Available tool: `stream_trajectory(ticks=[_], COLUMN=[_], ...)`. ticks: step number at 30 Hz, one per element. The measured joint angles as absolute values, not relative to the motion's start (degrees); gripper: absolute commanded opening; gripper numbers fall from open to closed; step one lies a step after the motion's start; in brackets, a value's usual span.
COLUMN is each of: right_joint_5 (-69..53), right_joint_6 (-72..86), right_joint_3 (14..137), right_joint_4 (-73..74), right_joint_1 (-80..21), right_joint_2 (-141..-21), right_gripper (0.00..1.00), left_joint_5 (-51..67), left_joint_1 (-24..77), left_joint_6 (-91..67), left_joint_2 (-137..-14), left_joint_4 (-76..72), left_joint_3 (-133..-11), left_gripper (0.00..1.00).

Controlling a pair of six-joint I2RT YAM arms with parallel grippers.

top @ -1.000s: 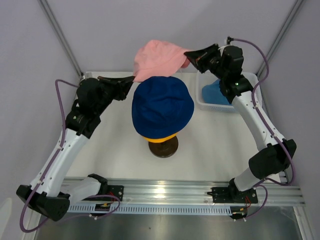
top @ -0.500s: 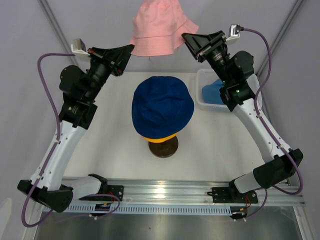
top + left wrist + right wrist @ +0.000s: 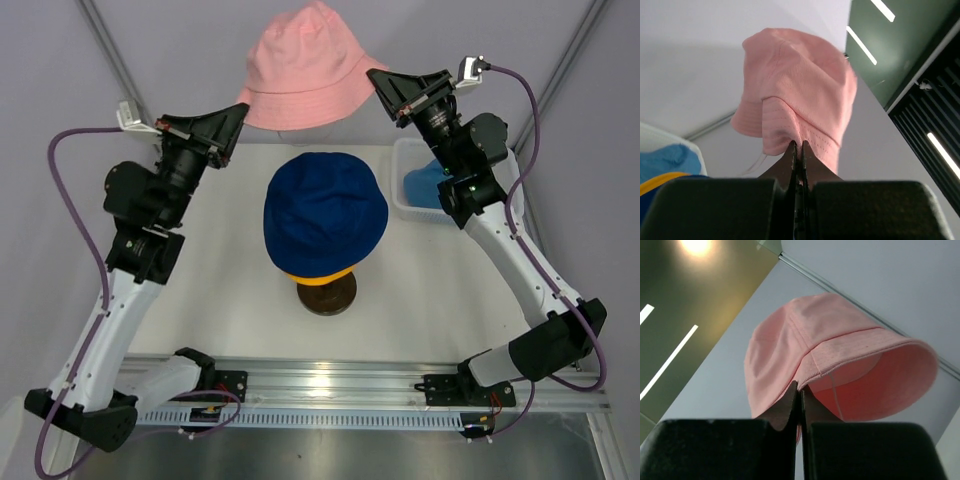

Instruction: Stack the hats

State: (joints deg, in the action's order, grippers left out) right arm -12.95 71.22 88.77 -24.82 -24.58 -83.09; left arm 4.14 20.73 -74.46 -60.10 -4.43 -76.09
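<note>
Two claws, each closed tight on a thin fold of brim, carry the pink hat (image 3: 305,65) in the air: the left claw (image 3: 240,108) pinches its left edge, the right claw (image 3: 372,78) its right edge, and the hat hangs mouth-down between them, well above the surface and to the far side of the stack. That stack stands mid-surface: the navy hat (image 3: 325,210) sits over the yellow hat (image 3: 318,276), of which only a near sliver of brim shows, above a dark round base (image 3: 327,298). The sky-blue hat (image 3: 425,187) lies in the white basket (image 3: 399,195) at the far right. Likely hazards, judged from this arrangement: each hold takes only the edge of soft cloth, so a tug from uneven motion of the arms could pull the brim free on one side and leave the hat dangling; a descent begun from here, without first coming nearer, would set the hat behind the navy crown rather than over it; a sagging brim could catch the navy hat and drag it askew; and a sideways push could rock the stack on its narrow base. The surface (image 3: 220,300) is white and plain, bounded at its near edge by a metal rail (image 3: 330,385). Pale grey-violet walls (image 3: 200,50) enclose the cell, with slanting frame poles at the far left (image 3: 120,70) and far right (image 3: 570,60).
</note>
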Motion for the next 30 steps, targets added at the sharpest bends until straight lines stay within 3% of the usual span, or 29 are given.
stream_trajectory(ticks=[11,21,30], right_joint_5=[-17.7,-18.6,-20.3], right_joint_6=[70.7,74.6,73.5], right_joint_3=[88.0,73.9,70.5], right_joint_4=[-28.9,-31.4,-30.3], right_joint_1=[-25.8,-25.3,-25.9], right_joint_2=[-82.8,-76.4,-70.9], right_gripper=[0.00,0.00,0.00], left_joint_5=[7.0,2.2,2.0], left_joint_1=[21.2,23.5,24.2], left_joint_6=[-58.1,-48.2,-40.8], left_joint_2=[-57.8,-48.2,-41.8], left_joint_4=[-5.3,-1.9,-1.8], left_joint_3=[-80.1,-66.8,-59.9], left_gripper=[0.02,0.01,0.02])
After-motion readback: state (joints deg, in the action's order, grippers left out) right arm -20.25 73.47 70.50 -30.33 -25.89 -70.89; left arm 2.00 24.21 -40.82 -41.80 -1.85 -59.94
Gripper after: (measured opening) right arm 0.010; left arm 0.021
